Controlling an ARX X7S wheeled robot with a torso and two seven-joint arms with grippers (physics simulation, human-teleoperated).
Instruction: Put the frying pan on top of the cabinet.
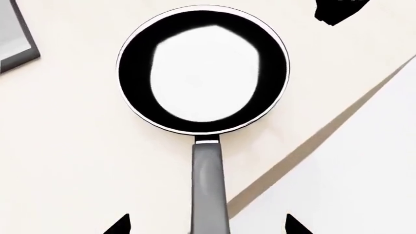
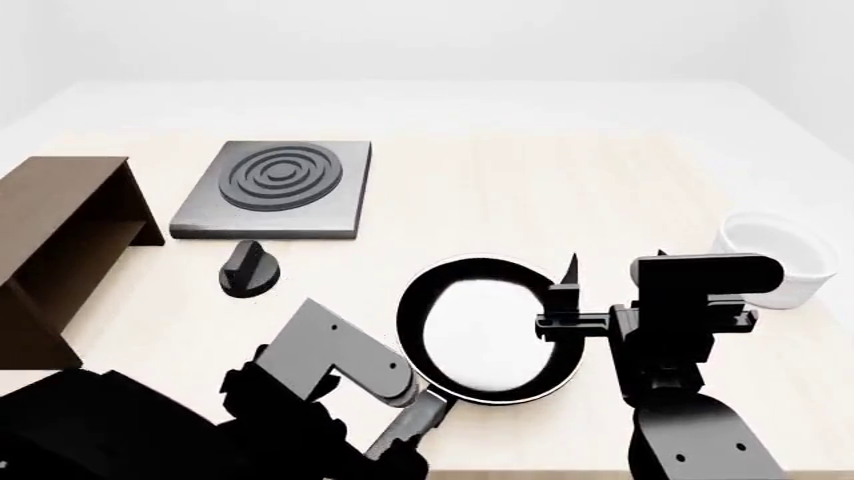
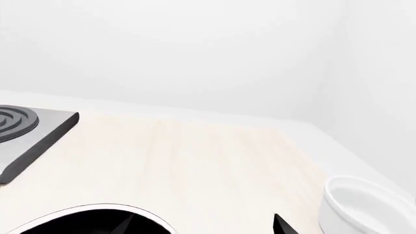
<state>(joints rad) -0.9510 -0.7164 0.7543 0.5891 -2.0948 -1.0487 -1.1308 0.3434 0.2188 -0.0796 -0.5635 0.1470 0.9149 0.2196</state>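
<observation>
Pan (image 2: 487,335) sits flat on the tabletop (image 2: 534,200) near the front edge, handle (image 1: 209,187) pointing back toward the robot. Cabinet (image 2: 60,250) is well apart at far left, top bare, open side facing the middle; hob (image 2: 276,188) and a small black knob-like piece (image 2: 250,268) lie between the two.

Left hand (image 1: 208,225) is over the handle end, fingers apart: left wrist view shows two tips either side of the handle, not touching it. Right hand (image 2: 567,290) hangs beside the pan's right rim, also apart, gripping nothing; bowl (image 2: 774,258) is just right of that arm.

Risks, as judgement:
- Grip lands far out on a long handle, so the pan body would lever down and tilt or swivel in the fingers once lifted
- Handle looks smooth and rounded; a shallow pinch could slip on closing and skid the pan
- Pan is close to the tabletop's front edge; a push while closing might nudge it off
- Carry path to the cabinet crosses the knob piece and hob corner; low clearance would clip them
- Cabinet top is narrow; an off-centre drop or a hanging handle could tip the pan off
- Right arm crowds the rim and may bump pan or bowl on the swing
</observation>
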